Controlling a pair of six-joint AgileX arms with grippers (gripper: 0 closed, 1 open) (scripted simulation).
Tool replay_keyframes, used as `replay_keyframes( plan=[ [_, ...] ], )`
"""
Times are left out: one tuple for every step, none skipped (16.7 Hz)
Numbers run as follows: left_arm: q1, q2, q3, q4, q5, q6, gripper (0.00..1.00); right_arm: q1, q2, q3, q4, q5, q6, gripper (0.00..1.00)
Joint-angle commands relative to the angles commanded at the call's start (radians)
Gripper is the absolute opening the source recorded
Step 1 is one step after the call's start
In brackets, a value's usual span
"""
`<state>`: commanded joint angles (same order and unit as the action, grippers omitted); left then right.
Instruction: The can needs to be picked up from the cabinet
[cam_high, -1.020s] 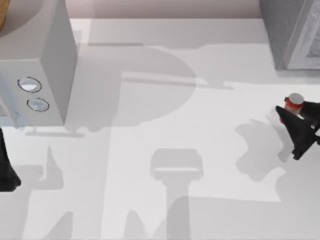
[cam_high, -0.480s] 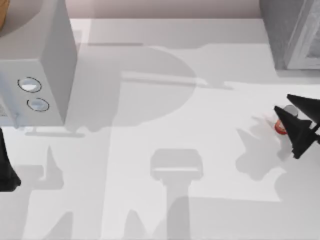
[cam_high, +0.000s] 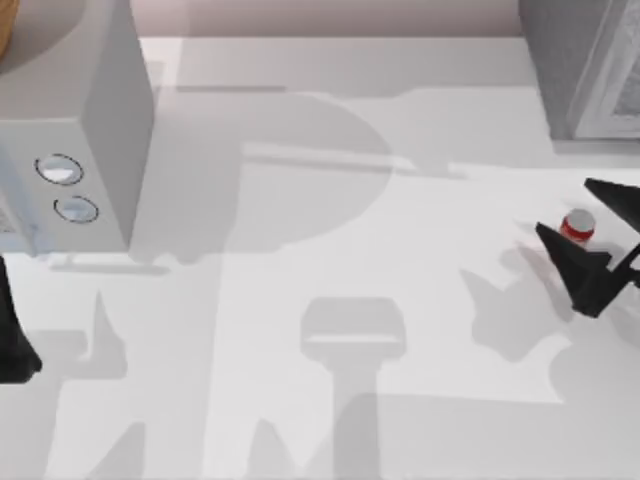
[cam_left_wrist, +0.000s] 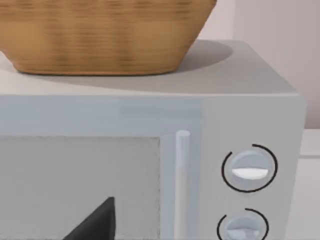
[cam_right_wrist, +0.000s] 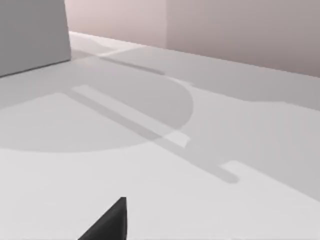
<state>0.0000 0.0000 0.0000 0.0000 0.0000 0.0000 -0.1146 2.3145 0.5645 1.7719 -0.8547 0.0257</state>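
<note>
One small red can (cam_high: 578, 227) with a pale top stands on the white worktop (cam_high: 330, 250) at its right side, between the spread black fingers of the right tool (cam_high: 582, 228), which is open around it. The left tool (cam_high: 15, 345) sits idle at the left edge, its state unclear. If the fingers close off-centre, the can could tip or skid away.

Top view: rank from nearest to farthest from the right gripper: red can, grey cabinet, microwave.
1. small red can with silvery top, between the right gripper fingers, table's right.
2. grey cabinet, back right corner.
3. pale grey microwave with two dials, far left.
</note>
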Motion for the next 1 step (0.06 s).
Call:
replay_keyframes(
  plan=[
    [0.0,0.0,0.0,0.0,0.0,0.0,1.0,0.0,0.0,0.0,0.0,0.0,0.0,1.0]
  ],
)
